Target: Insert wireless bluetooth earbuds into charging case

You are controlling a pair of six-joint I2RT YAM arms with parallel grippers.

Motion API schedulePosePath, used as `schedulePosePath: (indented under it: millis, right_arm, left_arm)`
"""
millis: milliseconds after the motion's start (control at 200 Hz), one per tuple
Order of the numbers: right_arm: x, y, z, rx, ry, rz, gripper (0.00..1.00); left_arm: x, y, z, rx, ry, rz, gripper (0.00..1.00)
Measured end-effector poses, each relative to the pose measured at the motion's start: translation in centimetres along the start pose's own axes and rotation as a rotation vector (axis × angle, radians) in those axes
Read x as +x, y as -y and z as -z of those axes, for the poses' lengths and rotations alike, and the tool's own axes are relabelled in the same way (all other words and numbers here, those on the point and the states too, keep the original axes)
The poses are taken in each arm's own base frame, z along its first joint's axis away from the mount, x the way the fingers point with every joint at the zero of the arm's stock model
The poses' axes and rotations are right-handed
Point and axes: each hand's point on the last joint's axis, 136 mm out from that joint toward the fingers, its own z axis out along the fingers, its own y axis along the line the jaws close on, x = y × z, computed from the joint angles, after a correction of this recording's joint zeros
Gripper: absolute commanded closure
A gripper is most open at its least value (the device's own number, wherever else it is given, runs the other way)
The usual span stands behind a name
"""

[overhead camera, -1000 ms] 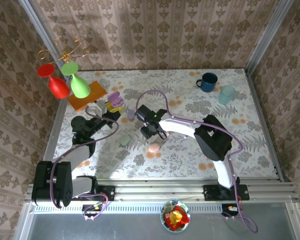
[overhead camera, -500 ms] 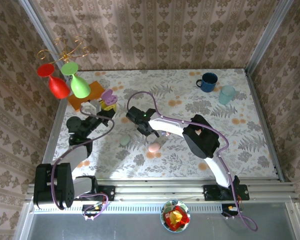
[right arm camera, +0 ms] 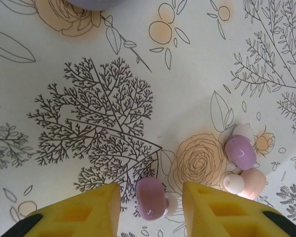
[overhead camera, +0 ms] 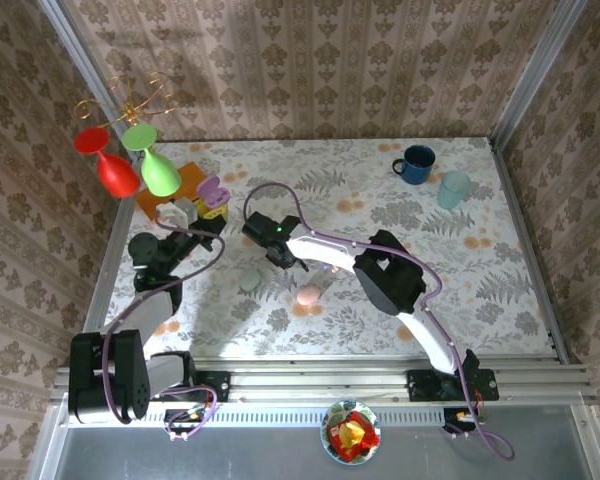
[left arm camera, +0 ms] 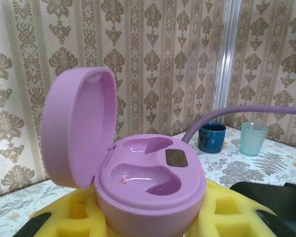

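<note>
Right tool has swung left, now straddling a lilac earbud

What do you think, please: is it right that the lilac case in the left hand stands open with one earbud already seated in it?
Not quite. The lilac case in the left hand does stand open, but both of its wells are empty, with nothing seated in them. The left wrist view shows this.
</note>
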Motion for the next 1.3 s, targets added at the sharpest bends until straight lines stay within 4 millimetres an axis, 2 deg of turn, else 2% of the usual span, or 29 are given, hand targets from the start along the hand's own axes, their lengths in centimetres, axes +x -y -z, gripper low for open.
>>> schedulePosePath:
  millis: [400,650,1035,1120,1300]
  right_arm:
    - [0.3,0.0,-0.6,0.018,-0.031,0.034,0.74]
    - [-0.2,0.1,-0.8,0.032,-0.041,0.028,0.83]
    - [-0.4,0.2,-0.8,0.015,-0.051,-0.022,0.87]
    - [0.3,0.3,-0.5,-0.024,-0.047,-0.066,0.87]
    - [2.9,0.8,0.3,-0.143,-0.055,-0.2,0.87]
  left_arm:
    - [-0.2,0.2,0.1,0.008,0.002,-0.004,0.76]
    - [-0.2,0.4,0.1,0.015,0.001,-0.004,0.76]
    - [-0.2,0.4,0.1,0.016,0.001,-0.005,0.76]
    - [-0.2,0.5,0.0,0.019,0.002,-0.008,0.75]
    - [-0.1,1.0,-0.2,0.037,0.001,-0.015,0.76]
